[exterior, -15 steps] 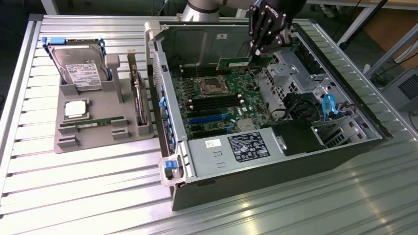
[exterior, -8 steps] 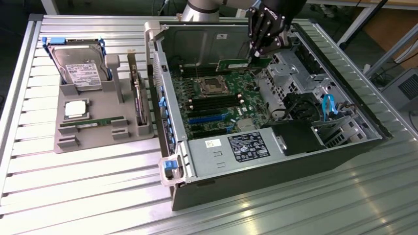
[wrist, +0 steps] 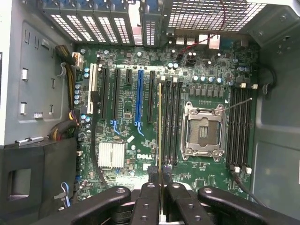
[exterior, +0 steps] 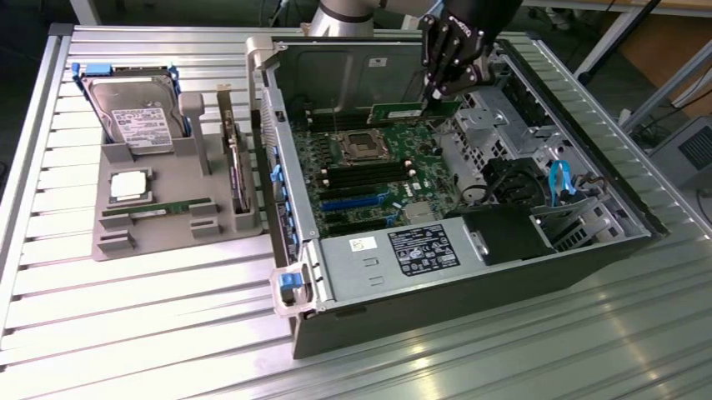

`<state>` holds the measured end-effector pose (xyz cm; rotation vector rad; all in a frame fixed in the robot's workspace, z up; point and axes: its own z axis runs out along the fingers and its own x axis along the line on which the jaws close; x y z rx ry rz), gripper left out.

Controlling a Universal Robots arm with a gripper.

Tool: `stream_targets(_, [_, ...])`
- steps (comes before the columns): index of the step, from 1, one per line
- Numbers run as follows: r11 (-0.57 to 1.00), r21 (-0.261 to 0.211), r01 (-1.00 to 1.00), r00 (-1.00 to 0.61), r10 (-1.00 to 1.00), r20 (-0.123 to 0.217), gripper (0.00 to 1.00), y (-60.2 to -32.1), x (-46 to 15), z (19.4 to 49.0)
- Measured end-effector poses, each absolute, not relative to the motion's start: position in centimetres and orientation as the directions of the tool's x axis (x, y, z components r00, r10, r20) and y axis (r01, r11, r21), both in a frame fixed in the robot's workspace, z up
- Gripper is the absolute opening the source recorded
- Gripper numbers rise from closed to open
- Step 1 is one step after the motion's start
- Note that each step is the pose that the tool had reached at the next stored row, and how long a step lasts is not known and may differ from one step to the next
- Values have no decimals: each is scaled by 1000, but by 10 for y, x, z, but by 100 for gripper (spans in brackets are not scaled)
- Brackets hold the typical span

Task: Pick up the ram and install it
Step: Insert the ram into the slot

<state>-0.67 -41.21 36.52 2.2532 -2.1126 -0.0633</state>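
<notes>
Exterior view, upper middle of the frame: the black gripper [exterior: 448, 90] is clenched on the long, thin green circuit-board ram stick [exterior: 406, 111]. It holds the stick on edge over the green motherboard [exterior: 373, 179] inside the open grey computer case [exterior: 468, 267]. In the wrist view, the ram runs edge-on alongside the black memory slots [wrist: 171, 122].

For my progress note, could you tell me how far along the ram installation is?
Done: the ram is picked up, clear of the grey tray. In hand: the gripper is shut on it inside the open case, above the motherboard. Left: it is not seated in a memory slot.
</notes>
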Motion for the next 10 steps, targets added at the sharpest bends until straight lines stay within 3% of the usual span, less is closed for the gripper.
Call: stream_targets(10, [-64, 66, -996, 65, -998, 6, 12, -412, -7, 359])
